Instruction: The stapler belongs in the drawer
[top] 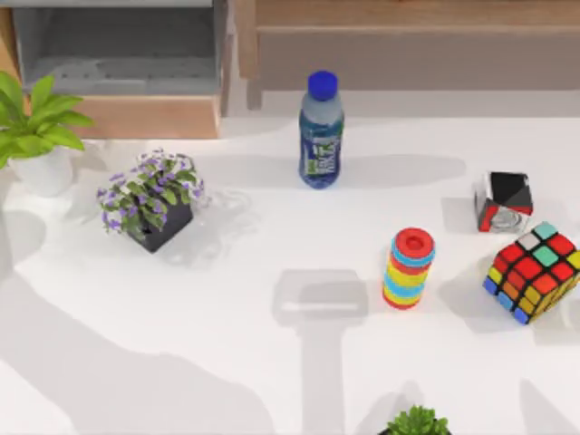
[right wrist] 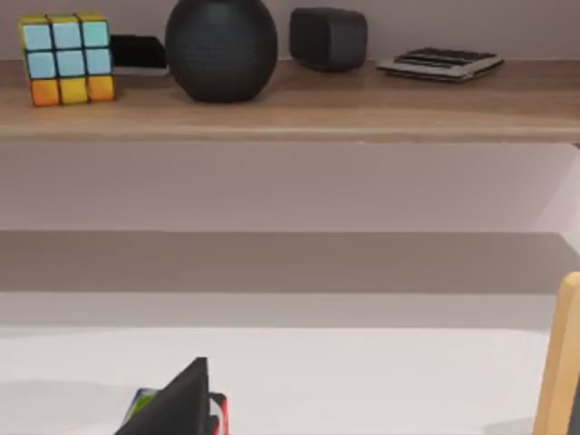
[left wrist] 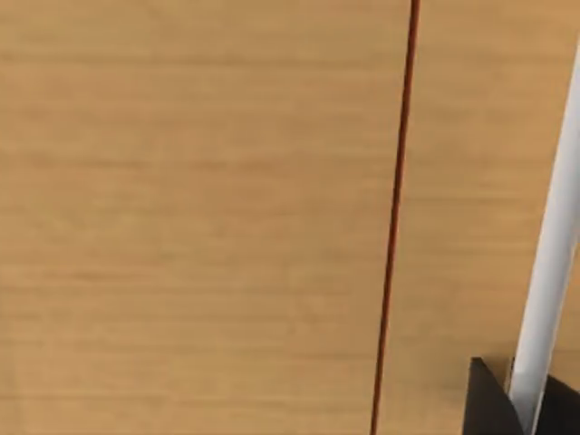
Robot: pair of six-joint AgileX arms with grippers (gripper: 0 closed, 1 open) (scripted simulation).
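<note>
The drawer (top: 145, 116) stands pulled out at the back left of the table, with a grey inside and a light-brown wooden front panel. The flower pot's shadow is a faint, almost translucent greyish shape lying on the white table just right of the purple-flowered pot (top: 152, 201), a little in front of the drawer's right end. The left wrist view is close up on a light-brown wooden surface (left wrist: 199, 217) with a thin dark red line, a white bar (left wrist: 548, 281) and a dark wedge at one corner.
A blue-capped water bottle (top: 321, 131) lies mid-back. A stack of coloured rings (top: 409, 268), a Rubik's cube (top: 535, 272) and a black-red-white cube (top: 503, 201) stand at the right. Green plants sit at the left edge (top: 36, 127) and front (top: 417, 422). A grey shadow patch (top: 319, 299) lies mid-table.
</note>
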